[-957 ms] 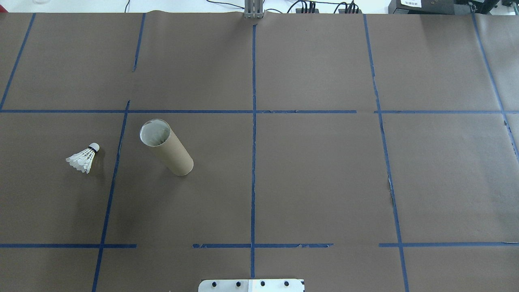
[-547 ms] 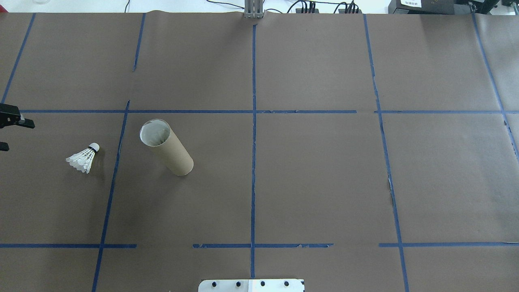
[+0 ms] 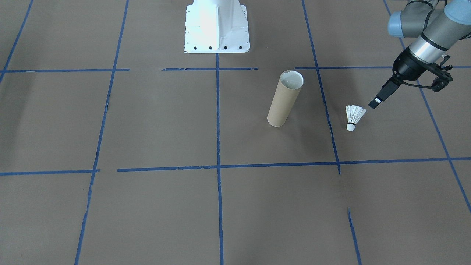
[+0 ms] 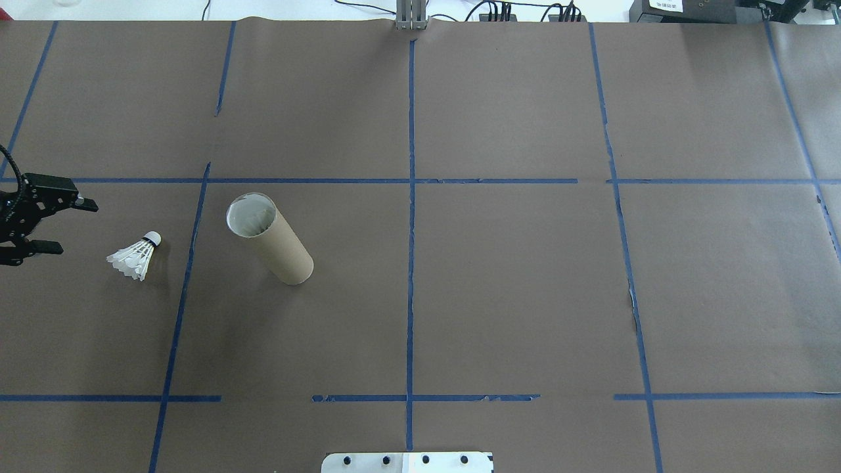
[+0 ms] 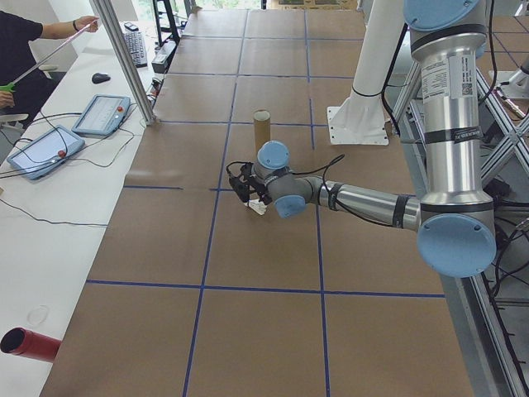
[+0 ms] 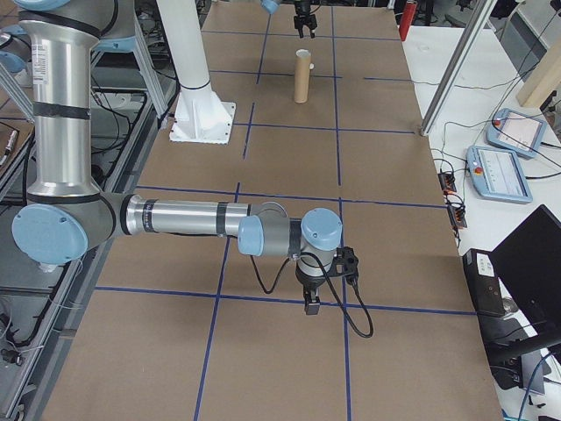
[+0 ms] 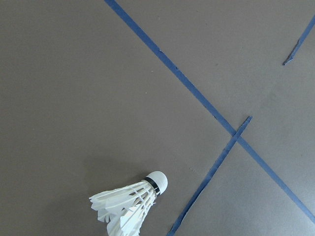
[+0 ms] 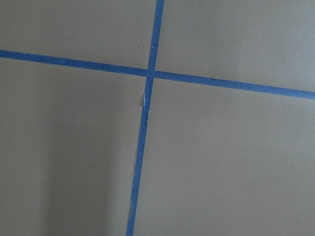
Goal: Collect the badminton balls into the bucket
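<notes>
The white shuttlecock [image 4: 135,257] lies on its side on the brown table, left of the tan cardboard tube [image 4: 272,243], which stands upright with its mouth showing. My left gripper [image 4: 68,226] is open at the table's left edge, raised and a short way left of the shuttlecock. In the front view one dark finger [image 3: 379,97] points down at the shuttlecock [image 3: 354,116], with the tube [image 3: 284,99] beyond. The left wrist view shows the shuttlecock [image 7: 130,204] at its bottom edge. My right gripper [image 6: 308,303] hangs low over bare paper far off; whether it is open or shut I cannot tell.
Blue tape lines [image 4: 410,197] grid the brown paper. The white robot base [image 3: 217,25] stands at the near edge. A side table [image 5: 58,190] with tablets and cables runs along the far side, where a person's arm [image 5: 58,29] shows.
My left gripper has come in from the left edge and moved right toward the shuttlecock. The shuttlecock and tube have not moved.
</notes>
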